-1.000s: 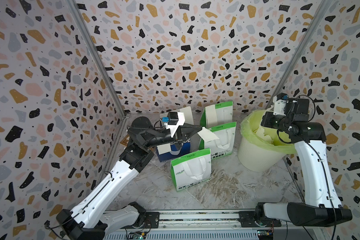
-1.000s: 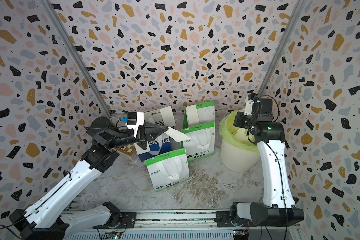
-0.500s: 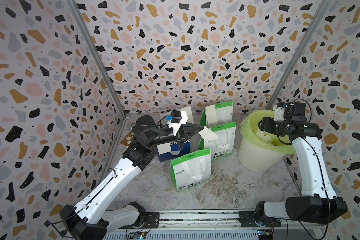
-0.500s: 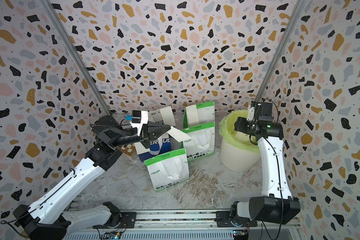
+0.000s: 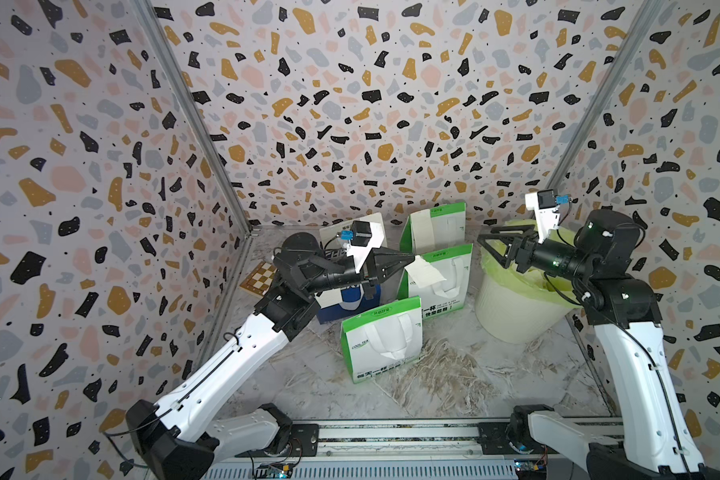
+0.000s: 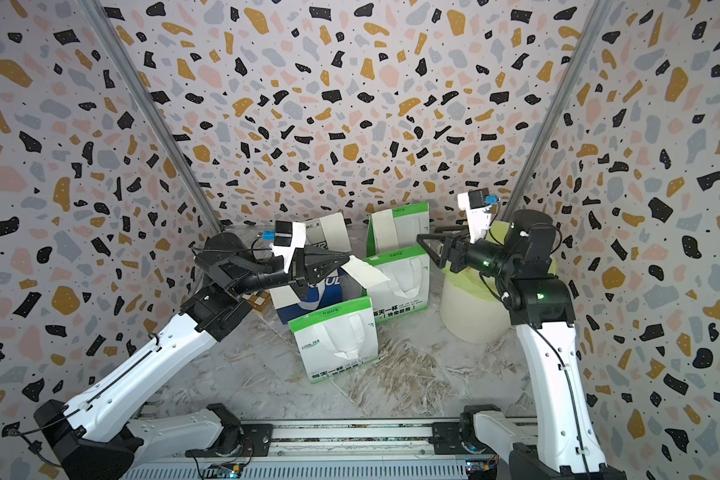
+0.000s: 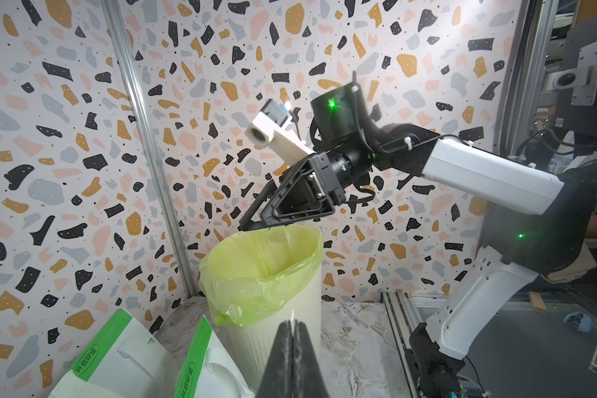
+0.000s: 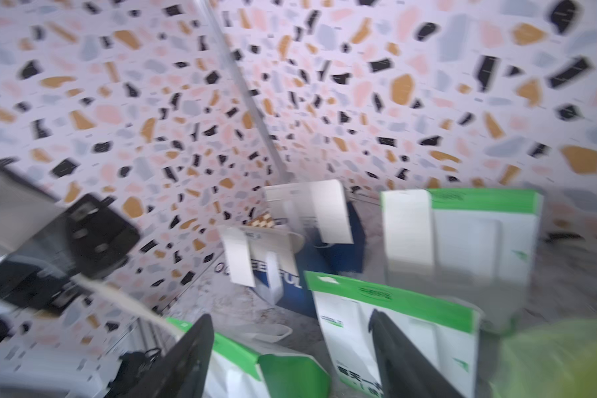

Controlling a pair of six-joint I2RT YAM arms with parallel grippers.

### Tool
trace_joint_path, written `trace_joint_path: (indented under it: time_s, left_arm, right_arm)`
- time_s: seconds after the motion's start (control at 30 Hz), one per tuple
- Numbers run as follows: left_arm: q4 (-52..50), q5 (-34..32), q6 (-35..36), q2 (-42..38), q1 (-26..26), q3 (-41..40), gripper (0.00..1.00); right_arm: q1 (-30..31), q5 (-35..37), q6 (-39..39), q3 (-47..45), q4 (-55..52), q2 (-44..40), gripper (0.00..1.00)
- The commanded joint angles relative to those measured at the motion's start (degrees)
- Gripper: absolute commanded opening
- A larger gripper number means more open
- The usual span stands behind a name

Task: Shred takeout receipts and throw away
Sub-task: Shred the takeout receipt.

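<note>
My left fingers (image 5: 410, 260) are pinched shut on a torn receipt piece (image 5: 425, 272). It hangs from their tips in front of the middle green bag (image 5: 449, 286), clear of the tabletop (image 5: 495, 374). Both top views show that piece (image 6: 366, 272) face-on. My left wrist view gives only the closed left fingers (image 7: 292, 358) with a thin white edge at their tips, so its shape cannot be told there.

That wrist view does show what my right arm (image 5: 624, 299) hides in the top views: the mouth of the bin (image 7: 283, 310) and its yellow-green liner (image 7: 255, 272). It also shows my right fingers (image 7: 255, 224) just above the rim, spread apart and holding nothing. The bin's bottom is out of sight in every view. In both top views my right fingers (image 5: 491, 251) stand open over the bin's edge nearest the bags, pointing toward my left fingers, well apart from them.

My right wrist view is blurred, yet it alone looks straight at the bag faces. Between my open right fingers (image 8: 290, 344) I see whole receipts stuck there: one on the back green bag (image 8: 483, 234) at (image 8: 407, 227), and two on the blue bags (image 8: 338, 255) at (image 8: 331, 210) and (image 8: 238, 256). In the top views my left arm (image 5: 308, 274) crosses in front of the nearer blue bag.
</note>
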Motion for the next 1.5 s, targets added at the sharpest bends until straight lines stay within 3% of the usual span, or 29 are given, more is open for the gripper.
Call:
trace_joint_path:
  time_s: [0.0,0.2,0.47,0.57,0.7,0.77,1.07,1.2,1.23,1.3,1.33,1.47]
  left_arm:
    - [9.1,-0.1,-5.6,-0.5,-0.3,-1.6,0.00]
    - [18.9,-0.4,-13.6,-0.4,-0.3,-4.5,0.00]
    - [27.7,-0.1,-20.9,-0.4,-0.3,-7.1,0.00]
    - [28.8,0.2,-21.8,-0.3,-0.3,-7.4,0.00]
    - [28.7,0.5,-21.8,-0.3,-0.3,-7.5,0.00]
    - [28.8,0.4,-21.9,-0.3,-0.3,-7.6,0.00]
    - [28.5,0.7,-21.8,-0.1,-0.3,-7.8,0.00]
    - [27.2,0.7,-20.8,-0.5,-0.3,-7.7,0.00]
    - [25.2,0.7,-19.4,-0.8,-0.3,-7.4,0.17]
    - [16.4,0.0,-12.8,-2.6,0.2,-5.9,0.81]
    - [10.7,-0.4,-8.3,-3.6,0.2,-4.9,1.00]
    - [-23.9,-1.8,17.1,-5.7,0.7,4.8,1.00]
  right_arm:
    - [3.8,-8.0,1.5,-3.9,10.1,-0.9,0.75]
    - [12.7,-7.2,-2.0,-7.6,14.0,-0.6,0.83]
    - [16.9,-7.0,-4.4,-8.8,14.8,0.0,0.76]
    - [17.0,-7.5,-3.9,-9.5,15.8,-0.7,0.67]
    - [17.1,-8.0,-3.3,-9.8,16.4,-1.4,0.39]
    - [17.1,-8.2,-3.1,-9.6,16.4,-1.5,0.30]
    - [17.3,-9.1,-2.7,-8.5,13.9,-0.4,0.01]
    - [17.5,-8.3,-3.2,-7.2,11.3,0.2,0.00]
    - [17.5,-7.5,-3.7,-6.6,9.7,0.3,0.00]
    - [17.5,-5.9,-6.3,-4.1,4.6,0.9,0.00]
    - [17.4,-5.7,-7.5,-3.1,2.6,1.3,0.00]
    - [20.3,-1.7,-13.8,-0.1,-6.3,3.2,0.00]
